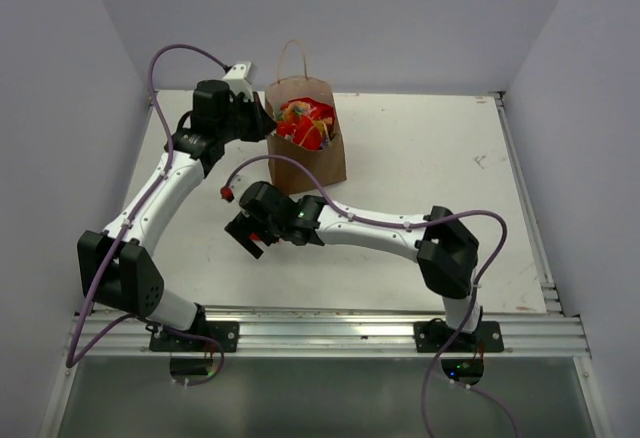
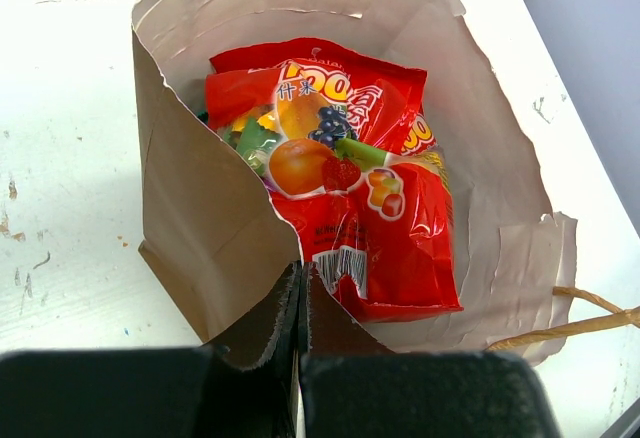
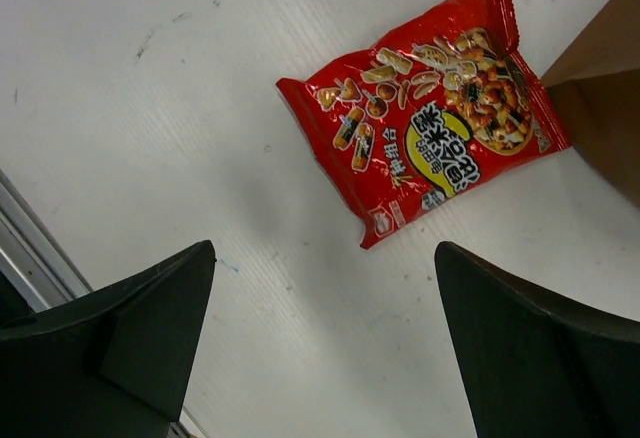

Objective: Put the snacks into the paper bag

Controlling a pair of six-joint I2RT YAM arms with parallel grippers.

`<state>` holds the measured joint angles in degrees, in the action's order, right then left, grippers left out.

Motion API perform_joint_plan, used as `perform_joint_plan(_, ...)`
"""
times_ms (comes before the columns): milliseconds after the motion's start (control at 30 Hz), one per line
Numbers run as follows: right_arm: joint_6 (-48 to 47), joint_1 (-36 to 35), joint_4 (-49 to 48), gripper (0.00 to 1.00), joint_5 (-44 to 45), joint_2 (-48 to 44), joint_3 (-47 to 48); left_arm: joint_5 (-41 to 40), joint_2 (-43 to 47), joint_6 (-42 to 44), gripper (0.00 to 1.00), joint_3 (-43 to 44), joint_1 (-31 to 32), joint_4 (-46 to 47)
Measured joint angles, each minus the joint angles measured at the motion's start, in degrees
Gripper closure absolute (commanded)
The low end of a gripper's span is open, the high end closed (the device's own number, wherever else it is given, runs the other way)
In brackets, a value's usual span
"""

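At the near edge runs a metal rail [image 1: 330, 326]. Behind it the white table [image 1: 430, 178] is matte, with small scratches. The right gripper [image 3: 322, 258] hangs spread wide over a glossy red packet [image 3: 430, 148], which lies flat just beside the paper bag [image 2: 200, 218]. The left gripper [image 2: 300, 333] is clenched on the bag's creased brown rim, and shiny red snacks [image 2: 370, 218] lie inside. Plain pale walls [image 1: 380, 18] stand behind.

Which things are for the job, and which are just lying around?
For the job: paper bag, red packets inside it, red packet on the table, left gripper pinching the bag's rim, right gripper open above that packet.
Just there: purple cables, metal rail.
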<state>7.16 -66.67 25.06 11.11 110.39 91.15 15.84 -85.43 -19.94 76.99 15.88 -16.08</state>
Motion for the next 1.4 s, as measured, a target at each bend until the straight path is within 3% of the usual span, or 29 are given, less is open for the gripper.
perform_joint_plan(433,2.12,2.99,-9.68,0.04,-0.63,13.88,0.76,0.07,0.0,0.04,1.0,0.0,0.0,-0.28)
perform_joint_plan(533,2.93,4.79,-10.49,0.1,-1.01,15.17,1.92,0.09,0.0,0.13,1.0,0.0,0.0,-0.31)
perform_joint_plan(567,3.32,5.44,-10.56,0.43,-1.49,15.3,2.29,0.11,0.0,0.2,1.0,0.0,0.0,-0.31)
perform_joint_plan(600,3.5,6.12,-10.51,0.61,-1.75,15.61,2.69,0.11,0.0,0.24,1.0,0.0,0.0,-0.31)
perform_joint_plan(633,3.85,6.78,-10.6,0.86,-1.77,15.96,2.95,0.15,0.0,0.33,1.0,0.0,0.0,-0.33)
perform_joint_plan(667,3.96,7.34,-10.93,1.0,-1.73,16.13,3.06,0.2,0.0,0.48,1.0,0.0,0.0,-0.33)
perform_joint_plan(867,4.48,8.57,-9.44,1.0,-1.81,13.53,1.46,0.24,0.0,1.05,1.0,0.0,0.0,-0.33)
perform_joint_plan(1033,3.58,7.1,3.21,1.0,-1.64,1.88,0.0,0.22,0.0,1.07,1.0,0.02,0.0,-0.33)
perform_joint_plan(1133,2.93,6.08,11.1,1.0,-0.44,-6.73,7.76,0.2,0.0,1.07,1.0,0.02,0.0,-0.33)
perform_joint_plan(1200,1.42,5.55,13.73,1.0,1.77,-10.93,17.75,0.15,0.0,1.09,1.0,0.04,0.0,-0.31)
perform_joint_plan(1300,-2.08,6.12,13.57,1.0,5.16,-16.0,28.74,-0.13,0.0,1.27,1.0,0.15,0.0,-0.39)
perform_joint_plan(1400,-5.44,9.7,11.1,1.0,6.75,-18.36,32.28,-0.26,0.0,1.57,1.0,0.22,0.0,-0.72)
